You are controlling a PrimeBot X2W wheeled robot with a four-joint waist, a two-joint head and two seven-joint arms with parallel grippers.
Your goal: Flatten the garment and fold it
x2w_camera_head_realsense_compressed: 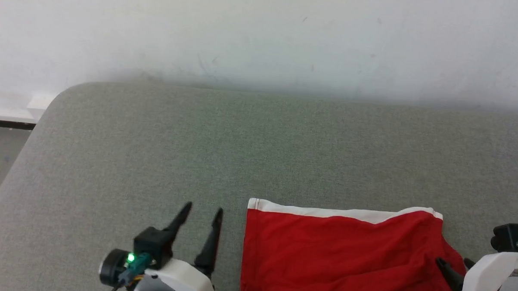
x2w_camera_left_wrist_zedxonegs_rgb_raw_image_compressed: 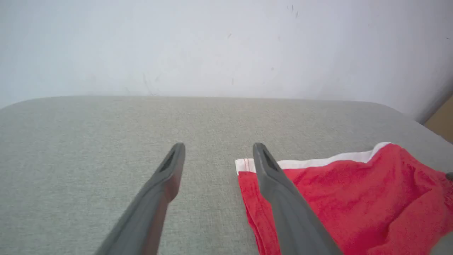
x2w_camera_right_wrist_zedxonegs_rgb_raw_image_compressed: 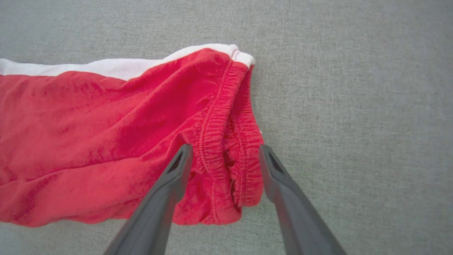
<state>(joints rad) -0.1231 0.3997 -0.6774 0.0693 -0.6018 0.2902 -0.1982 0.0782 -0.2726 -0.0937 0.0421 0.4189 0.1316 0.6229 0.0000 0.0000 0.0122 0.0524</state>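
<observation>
L hand (x2w_camera_head_realsense_compressed: 203,210) open & empty, 2 fingers spread over grey counter (x2w_camera_head_realsense_compressed: 156,137), just left of garment (x2w_camera_head_realsense_compressed: 337,251). The garment lies mostly flat at counter's near right, red w/ white band along far edge. R hand (x2w_camera_right_wrist_zedxonegs_rgb_raw_image_compressed: 224,150) open too, fingers either side of bunched elastic waistband (x2w_camera_right_wrist_zedxonegs_rgb_raw_image_compressed: 216,117), not clamping it
</observation>
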